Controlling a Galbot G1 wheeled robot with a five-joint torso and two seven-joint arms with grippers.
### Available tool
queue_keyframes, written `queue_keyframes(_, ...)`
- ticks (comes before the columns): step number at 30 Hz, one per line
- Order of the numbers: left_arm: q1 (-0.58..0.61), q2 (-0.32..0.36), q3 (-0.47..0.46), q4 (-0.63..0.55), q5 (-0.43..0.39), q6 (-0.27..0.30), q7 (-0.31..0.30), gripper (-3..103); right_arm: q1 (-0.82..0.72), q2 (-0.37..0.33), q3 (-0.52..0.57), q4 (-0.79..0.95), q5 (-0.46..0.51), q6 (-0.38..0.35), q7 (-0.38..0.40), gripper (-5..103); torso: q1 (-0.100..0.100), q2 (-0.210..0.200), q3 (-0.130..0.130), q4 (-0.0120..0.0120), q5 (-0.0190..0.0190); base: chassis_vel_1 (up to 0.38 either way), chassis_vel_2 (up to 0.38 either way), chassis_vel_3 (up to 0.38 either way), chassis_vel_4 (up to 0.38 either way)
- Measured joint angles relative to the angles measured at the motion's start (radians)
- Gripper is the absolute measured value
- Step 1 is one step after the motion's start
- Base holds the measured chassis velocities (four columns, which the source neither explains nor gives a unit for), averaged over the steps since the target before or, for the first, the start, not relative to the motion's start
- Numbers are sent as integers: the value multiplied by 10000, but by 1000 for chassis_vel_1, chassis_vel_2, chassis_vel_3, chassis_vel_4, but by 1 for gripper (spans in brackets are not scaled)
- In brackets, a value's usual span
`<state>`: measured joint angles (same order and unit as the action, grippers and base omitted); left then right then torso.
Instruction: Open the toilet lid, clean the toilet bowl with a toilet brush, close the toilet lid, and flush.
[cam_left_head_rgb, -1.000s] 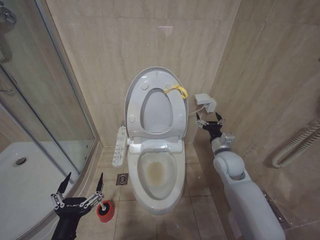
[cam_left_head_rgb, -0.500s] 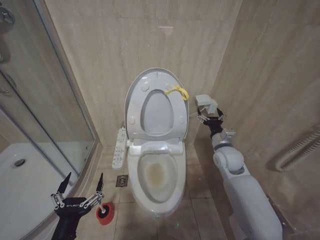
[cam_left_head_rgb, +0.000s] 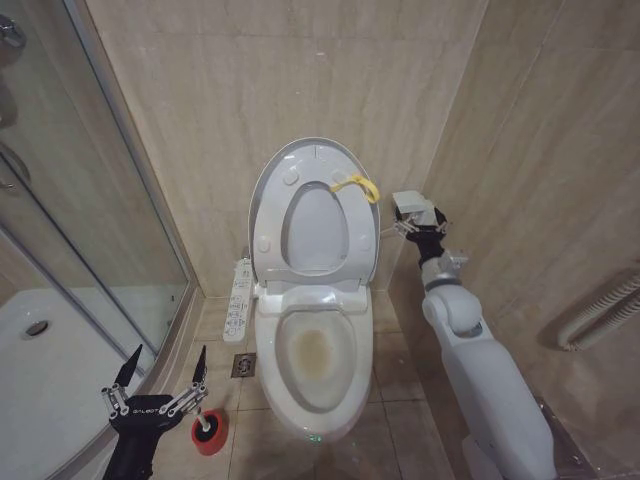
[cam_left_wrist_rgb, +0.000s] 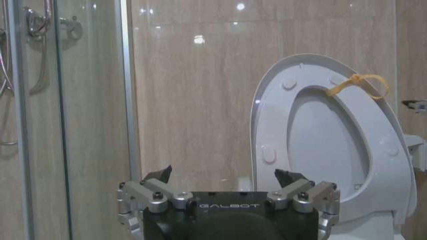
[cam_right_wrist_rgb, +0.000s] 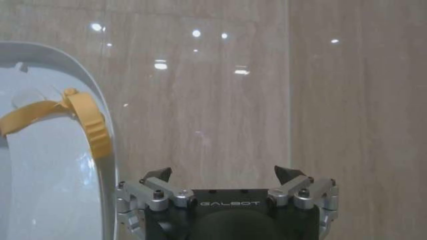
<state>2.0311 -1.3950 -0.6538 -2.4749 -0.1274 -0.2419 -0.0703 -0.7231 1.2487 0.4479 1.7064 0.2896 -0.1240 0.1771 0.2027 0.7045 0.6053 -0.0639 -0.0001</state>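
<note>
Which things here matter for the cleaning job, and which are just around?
Job: lid, raised; bowl, stained; brush in its red cup; left gripper; right gripper.
Around: remote panel, shower tray, floor drain, wall box.

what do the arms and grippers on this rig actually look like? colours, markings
Right arm: smooth white rounded shell links, narrowing to a black wrist with silver metal joints. Both the left gripper and right gripper have black bodies, silver bolted finger linkages and dark pointed fingertips. White "GALBOT" lettering runs across each gripper body in the wrist views. No loose cables visible.
</note>
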Motion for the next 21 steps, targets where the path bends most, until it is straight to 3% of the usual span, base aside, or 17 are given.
queue_keyframes(5,0,0,0,0,0,0,0,100,494,243,-249,-514,-268,80,14,100,2,0,1,1,0,0,0,0,0)
queue_keyframes(12,0,0,0,0,0,0,0,100,905,502,-409,-1163,-809,893,375,100,2,-1,1,-4,0,0,0,0,0)
queue_keyframes(21,0,0,0,0,0,0,0,100,1499,796,-535,-1905,-1142,1031,471,100,2,0,1,-4,0,0,0,0,0)
